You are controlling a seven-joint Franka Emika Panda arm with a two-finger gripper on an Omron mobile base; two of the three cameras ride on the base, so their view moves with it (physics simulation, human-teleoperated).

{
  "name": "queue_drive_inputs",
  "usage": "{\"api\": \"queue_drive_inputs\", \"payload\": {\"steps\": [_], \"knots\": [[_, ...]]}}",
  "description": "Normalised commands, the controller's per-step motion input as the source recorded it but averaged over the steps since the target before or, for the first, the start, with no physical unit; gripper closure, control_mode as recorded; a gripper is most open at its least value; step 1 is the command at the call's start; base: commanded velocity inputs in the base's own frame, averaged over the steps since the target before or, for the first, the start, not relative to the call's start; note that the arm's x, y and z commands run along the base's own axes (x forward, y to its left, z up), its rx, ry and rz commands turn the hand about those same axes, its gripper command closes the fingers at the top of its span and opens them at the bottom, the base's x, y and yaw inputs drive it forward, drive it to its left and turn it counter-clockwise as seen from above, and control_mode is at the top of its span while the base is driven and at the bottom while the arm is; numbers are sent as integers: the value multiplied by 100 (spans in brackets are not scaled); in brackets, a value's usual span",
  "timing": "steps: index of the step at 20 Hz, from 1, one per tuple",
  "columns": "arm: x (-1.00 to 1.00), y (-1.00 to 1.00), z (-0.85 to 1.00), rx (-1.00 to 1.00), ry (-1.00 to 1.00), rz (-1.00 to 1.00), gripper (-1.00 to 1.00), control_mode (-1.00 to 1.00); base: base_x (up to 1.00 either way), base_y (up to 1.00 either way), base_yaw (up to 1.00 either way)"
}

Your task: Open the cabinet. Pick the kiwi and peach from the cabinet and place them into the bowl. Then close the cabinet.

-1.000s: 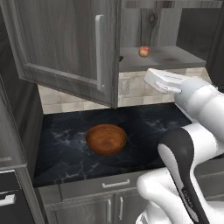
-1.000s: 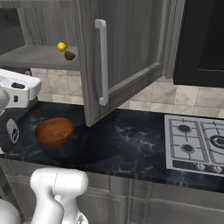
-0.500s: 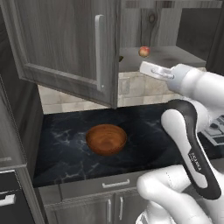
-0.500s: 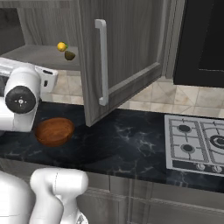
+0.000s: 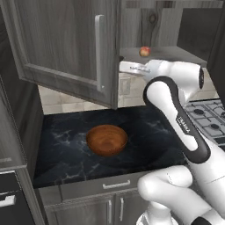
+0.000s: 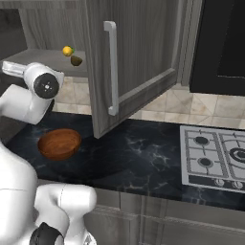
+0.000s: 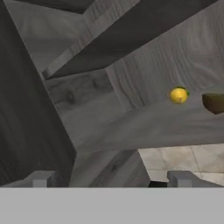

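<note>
We hold our end effector (image 7: 109, 177) spread wide and empty in front of the cabinet (image 5: 66, 48), a little above the level of the shelf, its two grey fingertips (image 7: 40, 178) rising at the bottom of the hand view. The cabinet doors already stand swung out over the surface (image 5: 66, 145).

On the shelf sit the peach (image 7: 179, 95), a small round fruit showing pink-red from the left base view, and just beside it the kiwi (image 7: 215, 103), a dull green-brown oval partly cut off at the frame edge in our hand view. The bowl (image 5: 107, 139) waits well below on the surface: round, shallow, reddish-brown wood with visible grain, empty.

What worries us is the shelf edge. We judge that dipping as we reach in could drive the fingers into the grey wood-grain board. Both fruits are smooth and rounded, so an off-centre close might squeeze either one out sideways or roll it deeper into the cabinet. They lie so near each other that one finger could nudge the kiwi while we reach for the peach. The open door (image 6: 129, 62), with its long silver bar handle (image 6: 112, 67), hangs near our elbow, and a wide swing could knock it.
</note>
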Motion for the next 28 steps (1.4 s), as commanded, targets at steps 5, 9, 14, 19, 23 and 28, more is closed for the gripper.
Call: {"api": "queue_drive_inputs", "payload": {"steps": [5,9,14,19,23,28], "knots": [[41,100,-28,-7,2,18,-100,-100,0,0,0],[39,99,-13,-7,3,19,-100,-100,0,0,0],[3,91,-1,-7,0,15,-100,-100,0,0,0],[0,65,0,-1,0,6,-100,-100,0,0,0],[0,47,0,0,0,0,-100,-100,0,0,0],[-1,74,-10,0,0,0,-100,-100,0,0,0]]}}
